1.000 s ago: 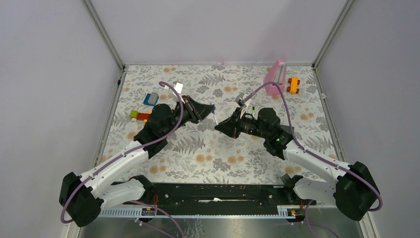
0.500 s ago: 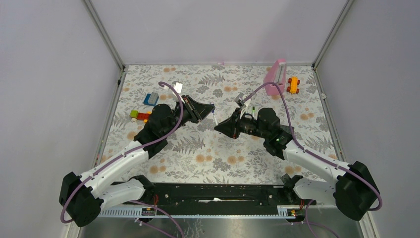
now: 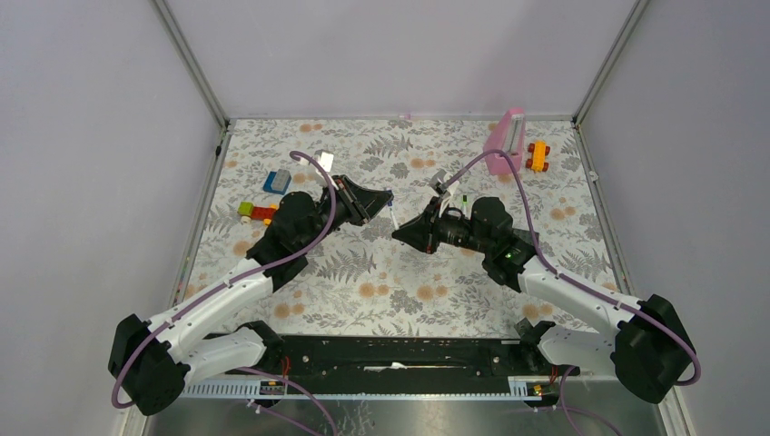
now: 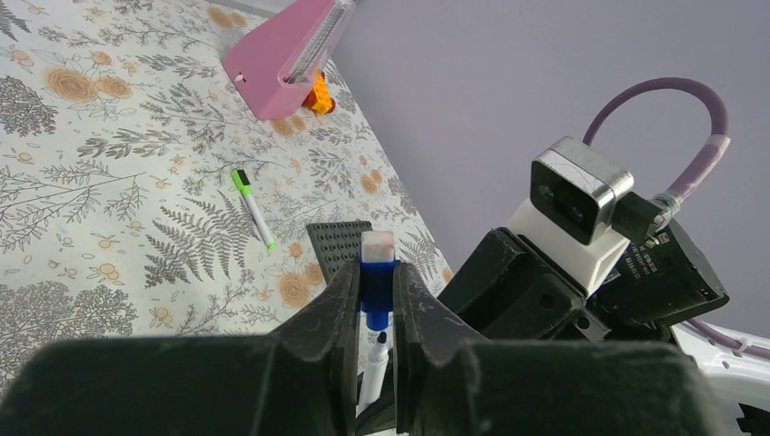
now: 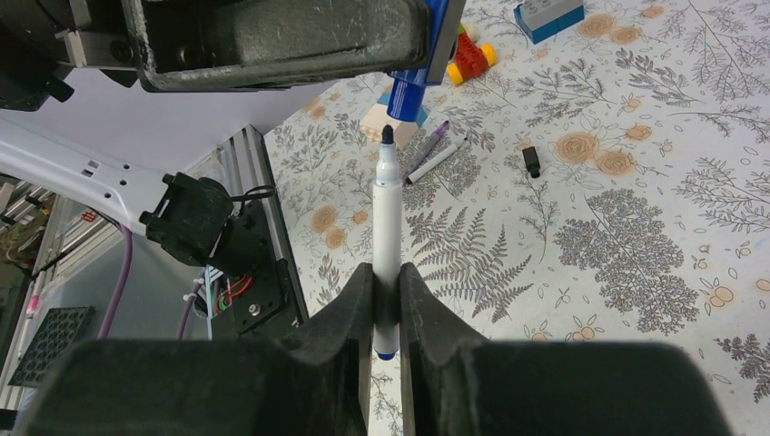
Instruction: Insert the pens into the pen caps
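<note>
Within right claw (image 5: 386, 277), pen (image 5: 388, 204), seemingly snug

The right gripper (image 5: 386, 282) clamps 1 pen (image 5: 388, 213) (white barrel, dark tip), tip just beside the blue cap (image 5: 406, 98).

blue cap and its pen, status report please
Left gripper shut on blue cap. Right gripper shut on pen, tip just short of the cap mouth, not in. Nothing between them.

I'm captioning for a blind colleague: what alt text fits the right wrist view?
The right gripper clamps a white pen in its jaws, its dark tip just short of a blue cap held by the left gripper. A black cap and two more pens lie on the floral tabletop.
</note>
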